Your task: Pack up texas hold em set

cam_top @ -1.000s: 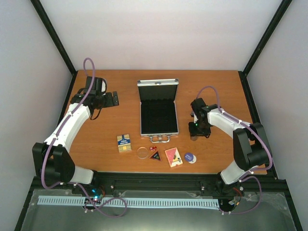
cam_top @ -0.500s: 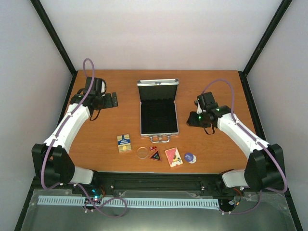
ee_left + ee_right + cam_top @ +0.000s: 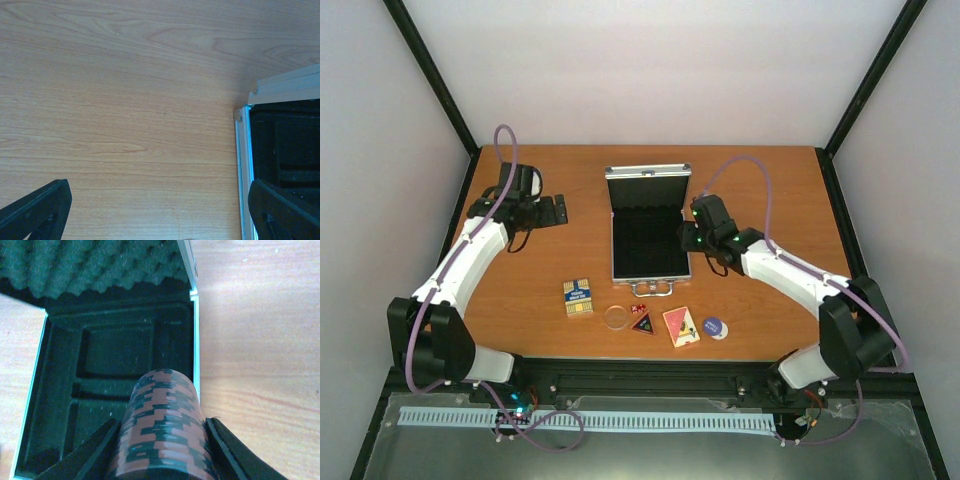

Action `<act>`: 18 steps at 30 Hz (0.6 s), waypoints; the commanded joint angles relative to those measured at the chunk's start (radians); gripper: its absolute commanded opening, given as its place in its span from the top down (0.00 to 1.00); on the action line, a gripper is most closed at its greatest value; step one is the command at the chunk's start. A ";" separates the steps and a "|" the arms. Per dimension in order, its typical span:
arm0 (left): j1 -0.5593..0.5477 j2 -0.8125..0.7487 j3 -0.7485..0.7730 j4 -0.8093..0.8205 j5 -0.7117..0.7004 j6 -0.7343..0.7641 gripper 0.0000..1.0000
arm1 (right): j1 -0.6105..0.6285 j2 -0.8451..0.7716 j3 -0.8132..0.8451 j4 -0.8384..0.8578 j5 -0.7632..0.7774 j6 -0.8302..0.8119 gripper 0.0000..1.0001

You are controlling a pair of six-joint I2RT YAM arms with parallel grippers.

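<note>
While the right hand (image 3: 161, 425) pinches the chips (image 3: 162, 410) above the empty case (image 3: 645, 245), the left hand (image 3: 556, 208) hangs spread; decks (image 3: 578, 297), discs (image 3: 616, 317), triangle (image 3: 643, 325), dice (image 3: 638, 309) lie unpacked by the bench's (image 3: 520, 280) near edge.

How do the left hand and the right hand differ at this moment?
The left hand is wide open and empty; the right hand grips the brown chip stack. The left hand hangs over table wood left of the case; the right hand, at its right rim. Both are near the case.
</note>
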 commanded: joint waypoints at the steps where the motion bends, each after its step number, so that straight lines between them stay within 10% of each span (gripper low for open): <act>1: -0.006 -0.008 0.019 0.036 0.024 -0.021 0.00 | 0.030 0.057 -0.008 0.230 0.150 -0.001 0.97; 18: -0.007 0.008 -0.040 0.081 0.038 -0.017 0.00 | 0.063 0.290 0.030 0.478 0.208 0.002 0.97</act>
